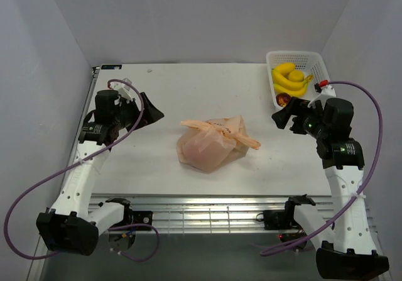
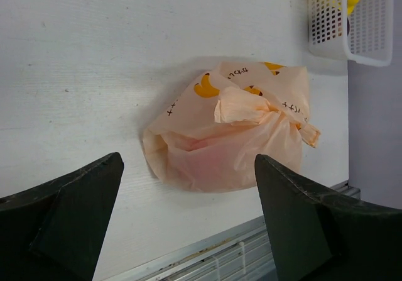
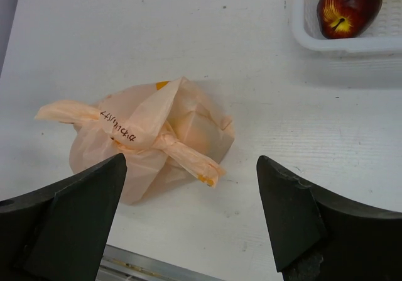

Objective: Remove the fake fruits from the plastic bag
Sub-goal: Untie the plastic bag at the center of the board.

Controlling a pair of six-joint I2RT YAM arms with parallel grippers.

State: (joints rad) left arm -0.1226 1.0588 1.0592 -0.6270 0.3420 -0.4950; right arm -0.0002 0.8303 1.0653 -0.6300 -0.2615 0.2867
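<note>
On the white table (image 1: 157, 92), boxed in by plain pale walls (image 1: 201, 17) on three sides, with a slotted metal rail along the near edge. The table surface is matte and lightly scuffed.

The bag (image 1: 210, 146) lies about mid-table, slumped and bulging, with its handles twisted into a knot on top (one tail sticks out toward the right arm). It sits between the two arms and well apart from both, touching nothing but the table.

The left gripper (image 2: 188, 161) has its jaws spread wide and holds nothing. In its wrist view the bag sits in the gap between the fingers, farther out on the table. The right gripper (image 3: 191, 158) is the same: jaws wide apart and empty, bag framed between the fingers but beyond them.

The basket (image 1: 317, 58) stands at the far right corner and holds bananas (image 1: 289, 77) and a dark red fruit (image 3: 348, 7).

The fruits are not clearly seen. Faint reddish and orange tints show through the film, but I cannot tell the shapes.

The bag's print is yellow bananas plus a line of dark lettering, too creased and skewed to read.
</note>
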